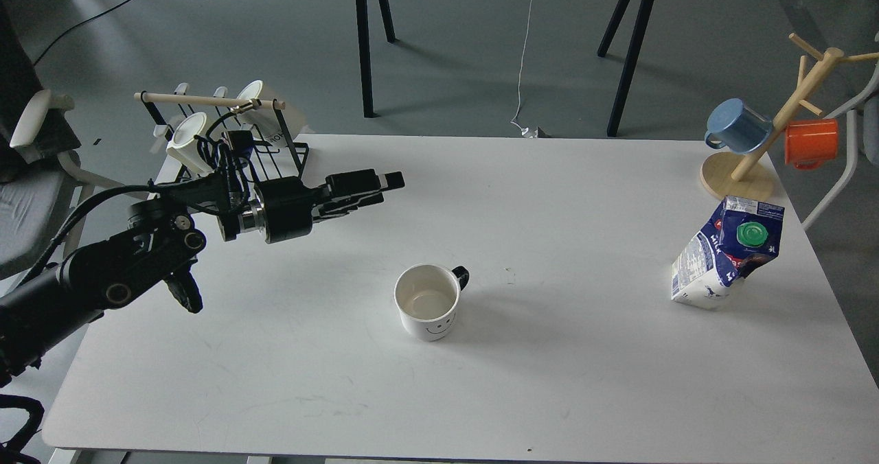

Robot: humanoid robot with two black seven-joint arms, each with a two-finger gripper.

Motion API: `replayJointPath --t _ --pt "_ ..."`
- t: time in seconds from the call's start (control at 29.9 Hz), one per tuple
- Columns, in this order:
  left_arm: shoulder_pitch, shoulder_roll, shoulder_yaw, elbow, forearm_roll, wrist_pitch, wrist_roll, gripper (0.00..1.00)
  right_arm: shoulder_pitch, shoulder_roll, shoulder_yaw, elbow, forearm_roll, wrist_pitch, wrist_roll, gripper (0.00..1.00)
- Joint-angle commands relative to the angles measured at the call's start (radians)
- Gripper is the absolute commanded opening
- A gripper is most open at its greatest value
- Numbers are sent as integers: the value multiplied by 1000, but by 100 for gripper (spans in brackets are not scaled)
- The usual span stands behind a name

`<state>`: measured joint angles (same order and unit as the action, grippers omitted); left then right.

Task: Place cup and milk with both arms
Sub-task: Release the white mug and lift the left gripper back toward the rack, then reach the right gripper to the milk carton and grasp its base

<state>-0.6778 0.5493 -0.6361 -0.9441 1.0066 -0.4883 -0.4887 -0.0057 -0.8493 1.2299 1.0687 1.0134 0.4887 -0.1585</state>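
Observation:
A white cup (427, 304) with a smiley face and a black handle stands upright on the white table (549, 196), left of the middle. My left gripper (389, 187) is open and empty. It hovers above the table, up and to the left of the cup and well apart from it. A blue and white milk carton (726, 252) with a green cap stands at the right side of the table, dented and leaning. My right arm is out of view.
A black wire rack (233, 149) with two white mugs stands at the back left, just behind my left arm. A wooden mug tree (755, 155) with a blue mug and an orange mug stands at the back right corner.

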Motion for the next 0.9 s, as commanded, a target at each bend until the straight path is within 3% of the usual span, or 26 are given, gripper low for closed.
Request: replayJointPath --t 0.0,0.1,0.27,0.57,0.87 --pt "0 44 -50 47 -292 0 0 84 -161 -2 2 60 54 0 0 98" --pt "0 75 -45 96 -486 0 0 85 -269 6 -1 108 57 0 2 98" --pt "12 80 -39 114 -505 0 0 87 -321 35 -39 145 36 0 2 99" --pt "15 75 -37 114 -457 0 0 87 -215 206 -205 128 -105 0 5 99" --pt "43 78 -37 114 -457 0 0 87 -142 343 -198 82 -220 0 7 99"
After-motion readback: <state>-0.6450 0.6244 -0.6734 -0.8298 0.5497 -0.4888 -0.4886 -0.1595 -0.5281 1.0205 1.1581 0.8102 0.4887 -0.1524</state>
